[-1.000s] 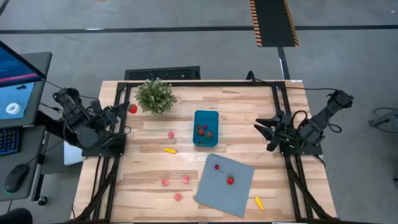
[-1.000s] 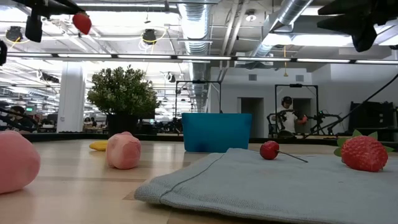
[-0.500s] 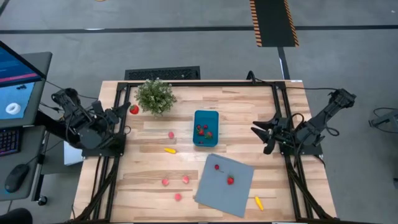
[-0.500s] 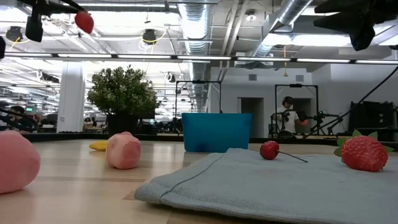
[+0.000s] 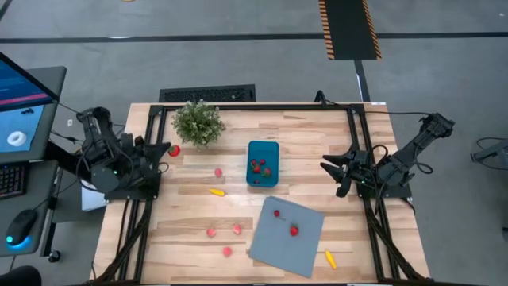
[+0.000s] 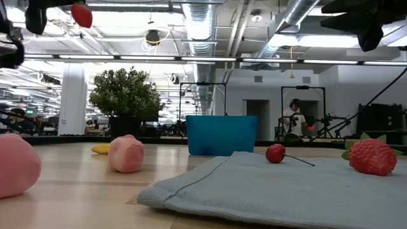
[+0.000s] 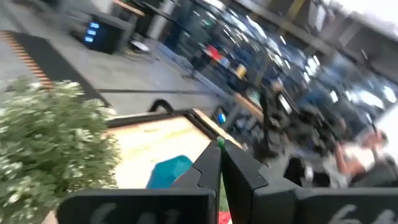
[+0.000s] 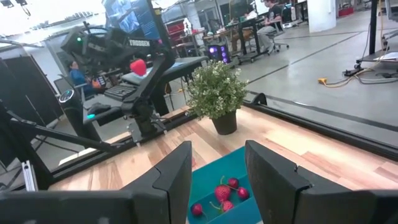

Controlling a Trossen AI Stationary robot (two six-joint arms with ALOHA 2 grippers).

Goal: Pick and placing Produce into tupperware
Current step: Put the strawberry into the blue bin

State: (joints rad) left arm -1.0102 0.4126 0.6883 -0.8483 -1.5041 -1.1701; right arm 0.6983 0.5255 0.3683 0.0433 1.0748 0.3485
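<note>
At the table's left edge, the left gripper [image 5: 164, 148] is pinching a small red strawberry-like toy [image 5: 173, 149] between closed fingers, holding it high above the light wooden slatted tabletop [image 5: 309, 151], just beside the bushy green potted plant [image 5: 198, 122].

Toward the middle, loose produce is lying on the bare wood: a pink round piece [image 5: 218, 172], a yellow-orange elongated piece [image 5: 216, 191], and three more pink pieces [image 5: 211, 233] nearer the front edge.

At centre, the small rectangular teal-blue plastic tub [image 5: 263, 163] is sitting on the table, already containing several red pieces [image 8: 225, 192]. Just in front of it, the flat grey-blue square sheet [image 5: 305, 246] is carrying a small red cherry-like piece [image 5: 277, 213] and a red strawberry toy [image 5: 294, 230], with another yellow-orange piece [image 5: 329, 259] lying beside the sheet's right corner.

On the right, the right gripper [image 5: 329, 171] is hovering over the table's right side, fingers [image 8: 173, 177] partly open and empty, pointing toward the tub.
</note>
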